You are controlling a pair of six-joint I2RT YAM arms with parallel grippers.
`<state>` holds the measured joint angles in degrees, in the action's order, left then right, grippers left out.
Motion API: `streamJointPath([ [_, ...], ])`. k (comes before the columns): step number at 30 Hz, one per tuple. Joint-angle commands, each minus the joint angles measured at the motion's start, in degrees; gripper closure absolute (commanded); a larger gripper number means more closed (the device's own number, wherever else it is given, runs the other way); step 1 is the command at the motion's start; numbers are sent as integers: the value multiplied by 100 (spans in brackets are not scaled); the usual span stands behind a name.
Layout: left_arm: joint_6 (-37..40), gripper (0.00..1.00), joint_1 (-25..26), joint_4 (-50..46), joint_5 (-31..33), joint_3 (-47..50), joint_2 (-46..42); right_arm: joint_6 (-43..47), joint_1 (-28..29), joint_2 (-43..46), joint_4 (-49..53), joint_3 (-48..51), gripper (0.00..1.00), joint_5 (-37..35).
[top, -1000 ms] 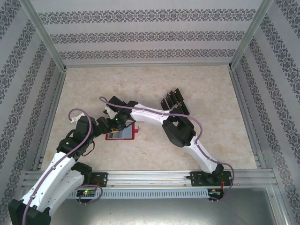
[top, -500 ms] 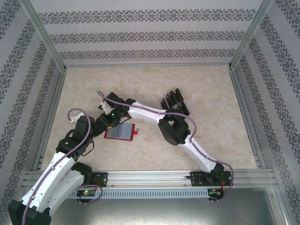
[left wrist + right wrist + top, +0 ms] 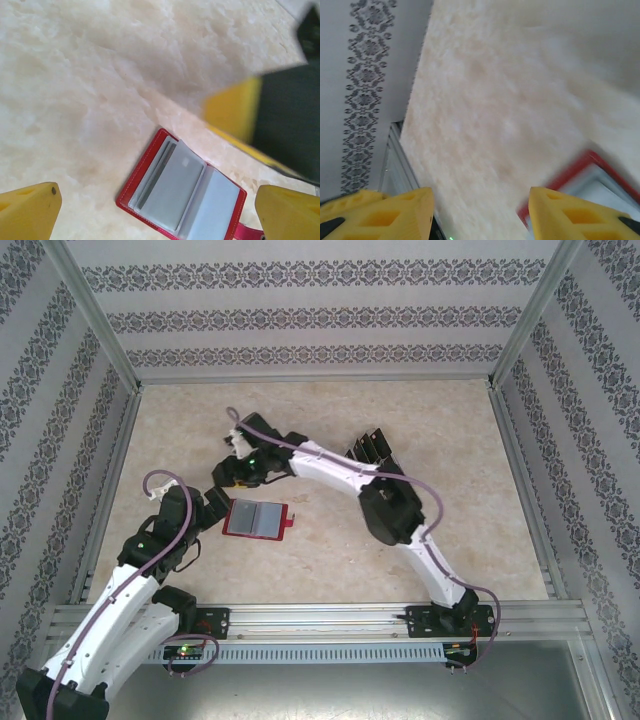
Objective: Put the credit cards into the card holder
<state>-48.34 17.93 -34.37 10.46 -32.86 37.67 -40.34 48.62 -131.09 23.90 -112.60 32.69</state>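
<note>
Open red wallet (image 3: 255, 521) flanked by left gripper (image 3: 212, 512) at 9 o'clock, right gripper (image 3: 228, 472) at 11, both jaws apart, empty

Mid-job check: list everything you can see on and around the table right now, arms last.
Red folding wallet: one, red with grey sleeves, lying open on the table, left of centre.
Thin black rectangular cards: several, count partly hidden by the right arm, black, standing in a row right of centre.
Beige marbled table: one, beige, under everything.
Patterned walls: three, white with grey bands, around the table.
Left tool: one, yellow fingers, open, at the wallet's left edge.
Right tool: one, yellow fingers, open and empty, just beyond the wallet's far left corner.
</note>
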Motion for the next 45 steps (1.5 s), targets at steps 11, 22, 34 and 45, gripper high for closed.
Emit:
streamJointPath([
  [11, 13, 0, 51, -336, -391, -839, 1121, 438, -292, 2445, 625, 3218, 46, -2537],
  [22, -1529, 0, 96, -1387, -123, -2299, 2424, 330, 29, 2050, 596, 3360, 46, -2576],
  [34, -2532, 0, 267, -1458, -534, -3212, 2789, 398, 61, 1735, 899, 3298, 78, -2460],
  [45, -3054, 0, 369, -1126, -889, -3591, 3064, 951, -562, 1707, 1399, 3022, 99, -2613],
])
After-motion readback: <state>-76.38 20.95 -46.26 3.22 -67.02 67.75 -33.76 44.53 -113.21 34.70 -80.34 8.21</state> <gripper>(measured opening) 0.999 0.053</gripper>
